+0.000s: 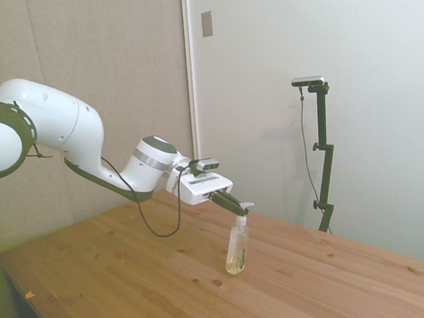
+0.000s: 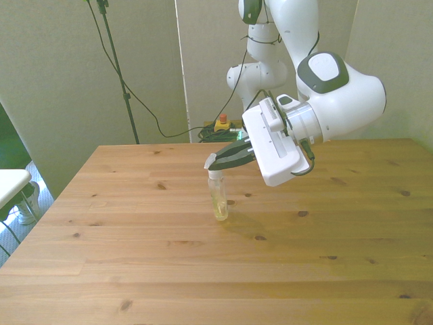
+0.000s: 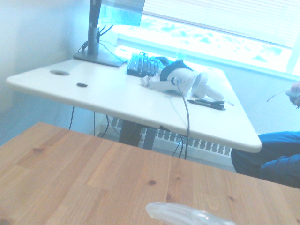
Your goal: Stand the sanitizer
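My dark two-finger gripper [image 2: 226,156] is pinching the white pump head of the small clear sanitizer bottle [image 2: 218,198], which looks upright mid wooden table [image 2: 135,237]. Pretty much stood, I'd say; next I need to spread the fingers gently without tipping it.

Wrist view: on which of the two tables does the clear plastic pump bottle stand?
The brown wooden table, nearest the camera; the clear plastic pump bottle stands upright on it. The white desk behind holds a black keyboard.

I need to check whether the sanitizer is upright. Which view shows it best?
The side view: the sanitizer stands upright in full profile, the gripper at its pump. The front view shows it whole but smaller; the wrist view shows only a blurred clear sliver.
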Controlling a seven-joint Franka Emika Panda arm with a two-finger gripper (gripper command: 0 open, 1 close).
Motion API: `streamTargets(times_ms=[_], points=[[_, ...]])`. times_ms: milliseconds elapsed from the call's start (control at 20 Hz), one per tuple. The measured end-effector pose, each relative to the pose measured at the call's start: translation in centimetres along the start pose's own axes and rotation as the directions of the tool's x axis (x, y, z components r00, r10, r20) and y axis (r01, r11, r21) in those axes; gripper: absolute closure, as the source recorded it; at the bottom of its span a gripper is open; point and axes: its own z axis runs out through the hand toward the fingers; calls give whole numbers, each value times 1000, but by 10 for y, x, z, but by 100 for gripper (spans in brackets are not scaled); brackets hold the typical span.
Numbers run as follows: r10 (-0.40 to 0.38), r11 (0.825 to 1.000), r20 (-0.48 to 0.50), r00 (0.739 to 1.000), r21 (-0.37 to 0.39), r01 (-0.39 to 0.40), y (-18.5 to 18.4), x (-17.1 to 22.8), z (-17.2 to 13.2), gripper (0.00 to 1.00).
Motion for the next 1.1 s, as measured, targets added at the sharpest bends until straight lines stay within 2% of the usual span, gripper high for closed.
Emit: streamTargets(times_ms=[200,650,700,1100], points=[[19,999,-19,1000,34,-18,-2,-11,3,100],[25,999,-37,999,35,-24,-10,-24,16,100],[19,999,-39,999,34,-18,-8,-28,18,0],[17,999,-41,999,35,-16,-8,-29,20,0]])
